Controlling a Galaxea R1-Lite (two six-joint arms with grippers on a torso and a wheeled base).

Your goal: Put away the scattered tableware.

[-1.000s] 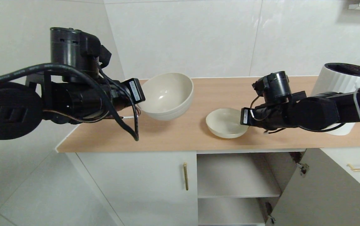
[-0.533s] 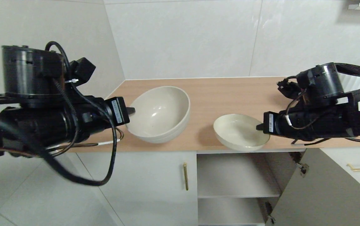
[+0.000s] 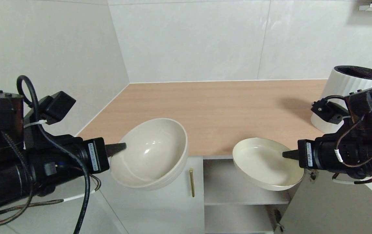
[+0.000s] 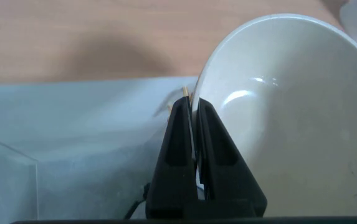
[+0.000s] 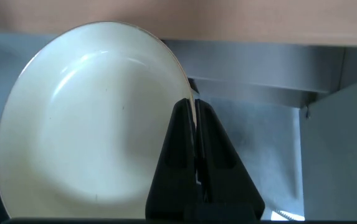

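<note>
Lower left of centre: deep bowl (image 3: pixel 152 154), in the air in front of the wooden counter (image 3: pixel 218 104), rim pinched between narrow fingers of left gripper (image 3: pixel 123 147). Lower right: shallow bowl (image 3: pixel 260 162), rim clamped likewise by right gripper (image 3: pixel 285 154), before the open cabinet shelf (image 3: pixel 241 188). Far right: white ribbed container (image 3: pixel 345 84) on counter.

white ribbed container (image 3: pixel 341 84) half behind right arm (image 3: pixel 364 152), clipped by frame edge. deep bowl (image 4: pixel 290 124) runs off left wrist frame. shallow bowl (image 3: pixel 264 162) hides part of cupboard (image 3: pixel 241 191) shelf.
</note>
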